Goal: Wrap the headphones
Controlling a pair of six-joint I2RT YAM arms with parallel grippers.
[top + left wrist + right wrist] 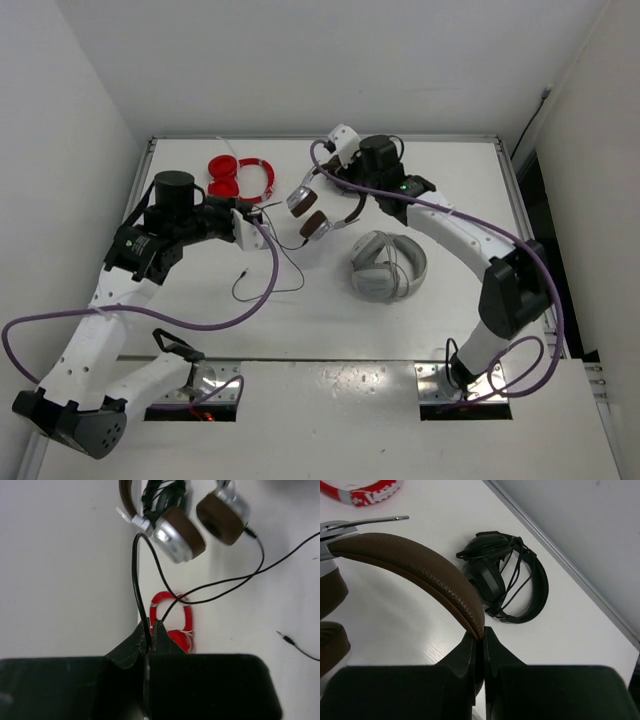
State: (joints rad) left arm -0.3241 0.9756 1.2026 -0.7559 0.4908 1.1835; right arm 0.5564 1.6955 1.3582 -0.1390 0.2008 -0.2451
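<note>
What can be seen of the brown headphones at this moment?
The headphones have a brown leather-like headband, brown ear pads and silver cups. The right gripper is shut on the headband. The left gripper pinches the thin black cable, which loops loosely over the white table, its plug lying free.

The headphones have a pebbly, leather-look brown headband, shiny silver metal-looking ear cups, matt brown pads and a smooth black cable. At their 10 o'clock, the red headphones look like glossy plastic. The grey ones at 4 o'clock are matt. The table is smooth white with a faint grain.
</note>
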